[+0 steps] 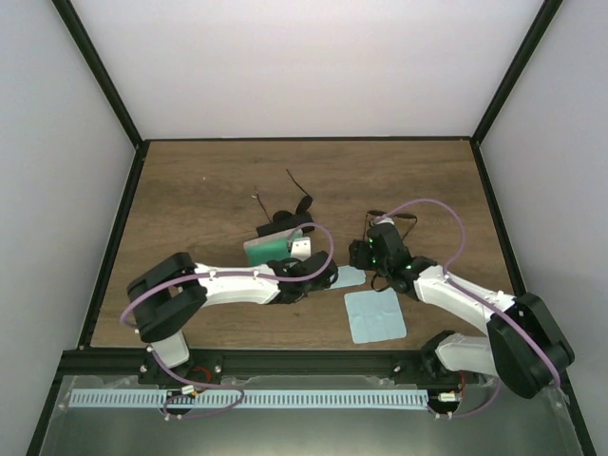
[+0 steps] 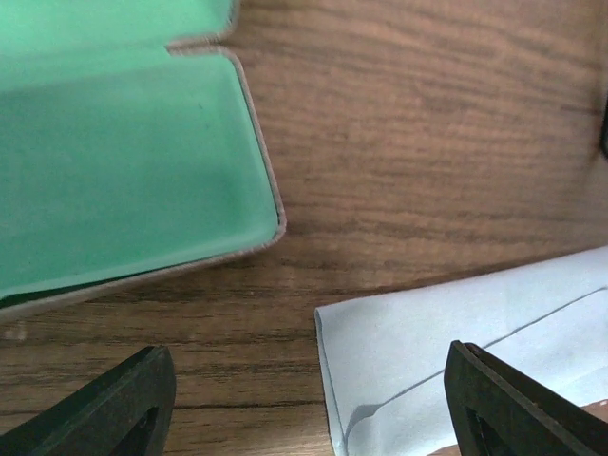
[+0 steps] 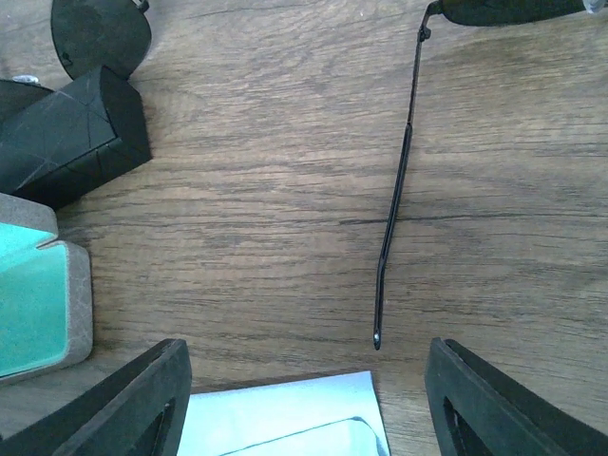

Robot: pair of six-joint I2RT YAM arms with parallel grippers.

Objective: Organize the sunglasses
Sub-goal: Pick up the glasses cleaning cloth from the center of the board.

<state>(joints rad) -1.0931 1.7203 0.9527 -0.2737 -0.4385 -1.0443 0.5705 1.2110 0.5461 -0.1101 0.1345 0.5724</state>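
Note:
One pair of sunglasses [image 1: 390, 222] lies right of centre. In the right wrist view its long thin arm [image 3: 395, 217] runs toward me from a dark lens [image 3: 503, 9] at the top edge. My right gripper [image 1: 372, 255] is open and empty just short of that arm's tip, and shows open in its own view [image 3: 309, 418]. The second pair [image 1: 289, 211] lies behind the open green-lined case [image 1: 269, 249], with a lens [image 3: 100, 33] showing. My left gripper [image 1: 318, 271] is open and empty [image 2: 304, 418] over the table between the case [image 2: 114, 161] and a light blue cloth [image 2: 475, 332].
A larger light blue cloth [image 1: 373, 315] lies near the front, and a smaller one [image 1: 350, 276] between the grippers also shows in the right wrist view [image 3: 285, 418]. A black oblong case [image 3: 66, 133] sits beside the green case [image 3: 28, 313]. Black frame posts border the table.

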